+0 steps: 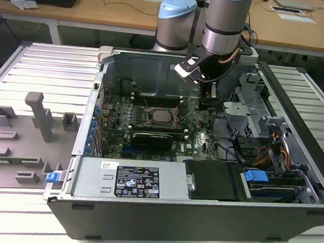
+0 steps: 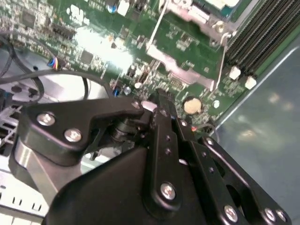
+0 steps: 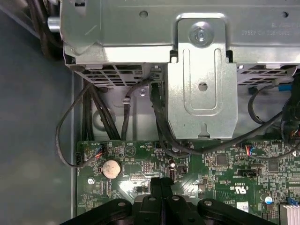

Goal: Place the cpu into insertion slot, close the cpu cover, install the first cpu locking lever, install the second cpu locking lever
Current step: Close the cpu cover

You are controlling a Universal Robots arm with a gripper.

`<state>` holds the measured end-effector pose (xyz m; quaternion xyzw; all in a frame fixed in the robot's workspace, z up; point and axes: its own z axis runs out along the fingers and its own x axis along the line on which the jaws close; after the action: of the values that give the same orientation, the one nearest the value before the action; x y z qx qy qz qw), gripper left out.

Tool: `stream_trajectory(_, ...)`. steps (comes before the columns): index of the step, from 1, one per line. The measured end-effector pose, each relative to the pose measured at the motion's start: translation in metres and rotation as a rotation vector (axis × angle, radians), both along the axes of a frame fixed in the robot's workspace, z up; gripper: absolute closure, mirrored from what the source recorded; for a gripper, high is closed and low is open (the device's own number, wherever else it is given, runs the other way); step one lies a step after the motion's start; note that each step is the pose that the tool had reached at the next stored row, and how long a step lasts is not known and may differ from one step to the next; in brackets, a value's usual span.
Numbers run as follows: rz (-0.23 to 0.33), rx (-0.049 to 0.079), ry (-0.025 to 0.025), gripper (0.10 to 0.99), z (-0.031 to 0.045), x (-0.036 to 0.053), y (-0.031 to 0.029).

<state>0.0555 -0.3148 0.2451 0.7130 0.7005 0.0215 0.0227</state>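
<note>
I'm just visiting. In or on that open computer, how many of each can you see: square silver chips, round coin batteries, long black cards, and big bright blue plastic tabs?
cpu (the square silver chip): 1
coin battery: 1
long black card: 1
big blue plastic tabs: 2
Total: 5

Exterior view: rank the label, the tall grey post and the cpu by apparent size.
Largest to smallest:
1. label
2. grey post
3. cpu
The differences are plain, so none tie.
</note>
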Motion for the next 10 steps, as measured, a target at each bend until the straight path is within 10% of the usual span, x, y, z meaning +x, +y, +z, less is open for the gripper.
stream_trajectory(10,0.000,0.000,-0.0010,0.980,0.0001,-0.0291,0.0008)
